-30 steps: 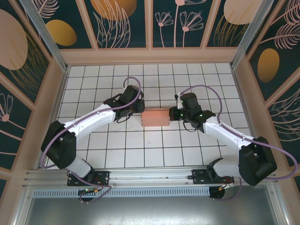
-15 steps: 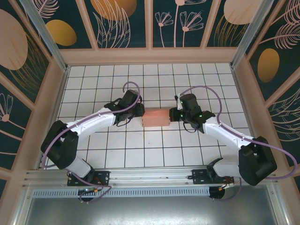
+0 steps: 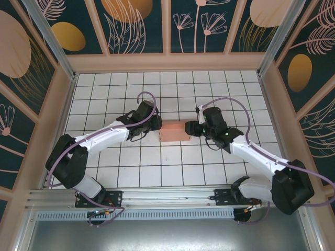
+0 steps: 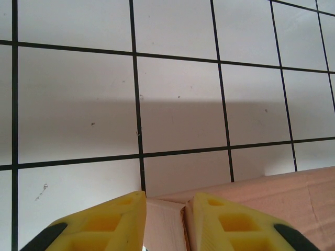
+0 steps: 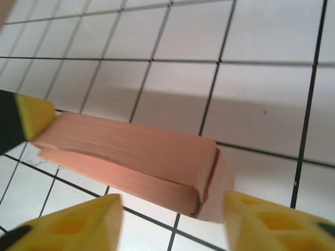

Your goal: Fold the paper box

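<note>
**Two pincers at the ends of a pink box**

The paper box (image 3: 173,132) lay centre frame in the top view. My left pincer (image 4: 166,197) pinched its end flap. My right pincer (image 5: 171,198) stood spread astride the other end w/o touching. Best approach, I judged: hold left steady, press right end square. Vs. a sec earlier, my right arm had swung toward lower right.

Bare tiles (image 3: 172,89) far & near — paper box (image 3: 173,132) btwn L tool (image 3: 157,127) & R tool (image 3: 189,128)
</note>
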`<control>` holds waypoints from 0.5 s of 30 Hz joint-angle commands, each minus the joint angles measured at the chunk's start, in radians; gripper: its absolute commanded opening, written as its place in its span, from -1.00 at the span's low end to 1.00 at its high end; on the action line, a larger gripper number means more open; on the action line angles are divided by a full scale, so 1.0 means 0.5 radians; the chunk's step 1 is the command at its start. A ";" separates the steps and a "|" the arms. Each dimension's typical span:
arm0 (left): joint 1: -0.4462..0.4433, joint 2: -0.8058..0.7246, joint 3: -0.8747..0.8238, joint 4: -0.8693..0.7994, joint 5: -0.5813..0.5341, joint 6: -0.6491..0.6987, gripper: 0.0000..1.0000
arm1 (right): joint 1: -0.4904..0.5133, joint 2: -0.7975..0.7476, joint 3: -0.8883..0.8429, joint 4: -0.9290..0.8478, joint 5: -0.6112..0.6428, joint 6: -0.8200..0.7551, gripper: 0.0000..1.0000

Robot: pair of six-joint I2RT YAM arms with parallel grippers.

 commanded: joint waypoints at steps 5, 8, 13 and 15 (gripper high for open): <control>0.001 0.051 -0.063 -0.119 0.059 0.031 -0.41 | -0.019 -0.031 0.026 0.194 0.018 0.289 0.39; 0.001 0.052 -0.063 -0.117 0.059 0.036 -0.41 | -0.020 0.098 0.121 0.099 0.033 0.444 0.39; 0.000 0.039 -0.146 -0.093 0.060 0.035 -0.40 | -0.031 0.240 0.138 -0.015 0.068 0.545 0.32; 0.001 0.031 -0.174 -0.077 0.066 0.032 -0.37 | -0.035 0.274 0.114 -0.050 0.094 0.547 0.26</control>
